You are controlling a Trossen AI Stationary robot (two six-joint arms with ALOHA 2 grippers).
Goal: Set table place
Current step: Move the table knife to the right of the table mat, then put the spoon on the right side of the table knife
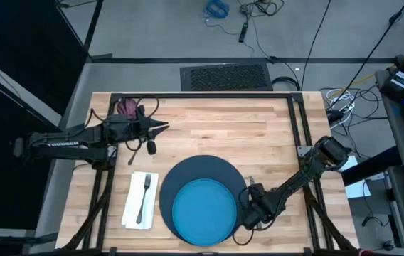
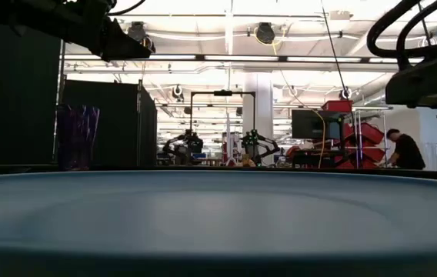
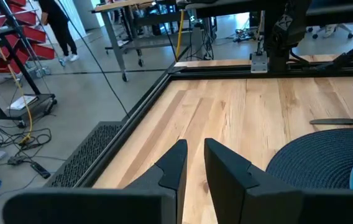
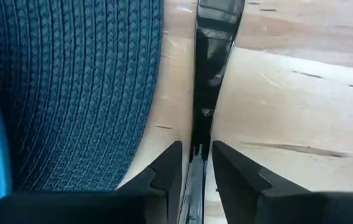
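While beside mat (image 4: 71, 93) | knife (image 4: 212, 62) lies between right claw (image 4: 195, 163) fingers

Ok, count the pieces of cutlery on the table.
2. A fork lies on the napkin, left of the mat; a knife lies right of the mat, in the right claw. Others may be hidden.

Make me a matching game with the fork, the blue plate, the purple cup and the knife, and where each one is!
Things:
1. fork
2. blue plate
3. purple cup
4. knife

Places:
A. on the dark blue mat
B. between the right gripper's fingers, beside the mat
C. on the white napkin
D. at the table's far left corner, by the left gripper

Pairs: 1-C, 2-A, 3-D, 4-B
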